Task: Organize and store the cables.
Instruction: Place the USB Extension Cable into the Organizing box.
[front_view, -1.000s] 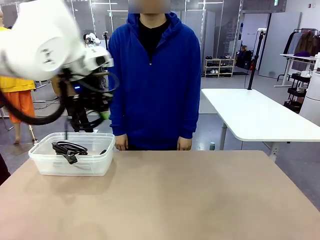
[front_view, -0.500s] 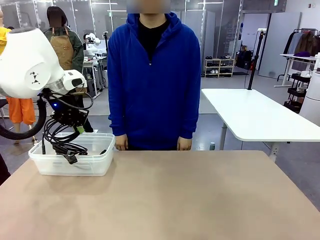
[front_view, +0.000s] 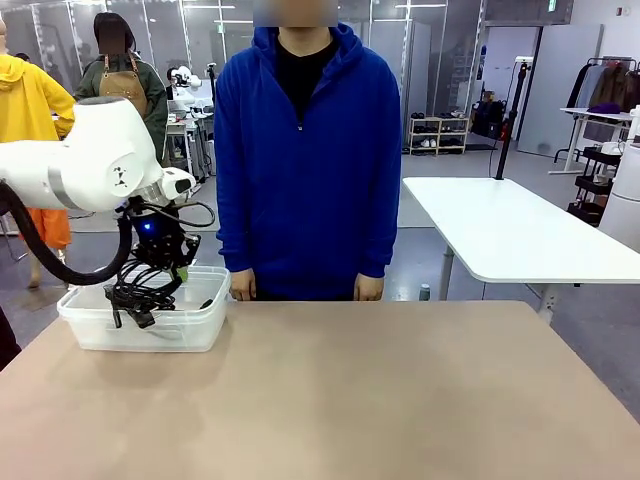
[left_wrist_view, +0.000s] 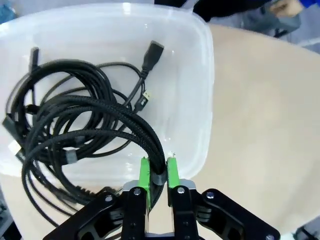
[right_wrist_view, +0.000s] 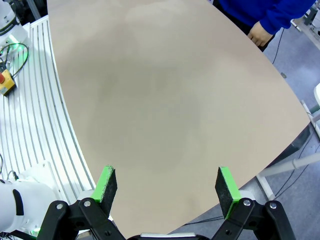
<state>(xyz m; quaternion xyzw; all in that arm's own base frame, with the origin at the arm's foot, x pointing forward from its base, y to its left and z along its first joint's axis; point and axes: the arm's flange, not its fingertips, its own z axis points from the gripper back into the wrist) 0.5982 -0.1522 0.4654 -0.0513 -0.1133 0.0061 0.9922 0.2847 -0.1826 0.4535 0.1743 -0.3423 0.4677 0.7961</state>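
Note:
Several black cables (left_wrist_view: 85, 120) lie as loose coils with plug tips in a clear plastic bin (left_wrist_view: 202, 75). My left gripper (left_wrist_view: 158, 172) hangs over the bin's rim, its green pads pinched on a braided black cable whose loop reaches down into the bin. From the front, the left gripper (front_view: 165, 268) sits just above the bin (front_view: 205, 315) at the table's far left, with the cables (front_view: 135, 295) hanging from it into the bin. My right gripper (right_wrist_view: 167, 185) stands open over bare tabletop, nothing between its fingers.
A person in a blue hoodie (front_view: 308, 160) stands at the table's far side, one hand (front_view: 241, 286) close to the bin's right corner. The tan table (front_view: 380, 390) stretches to the right of the bin. A white table (front_view: 510, 235) stands behind on the right.
My left arm has come down with the cable coil, lowering it from above the bin into the bin. The right gripper has not changed.

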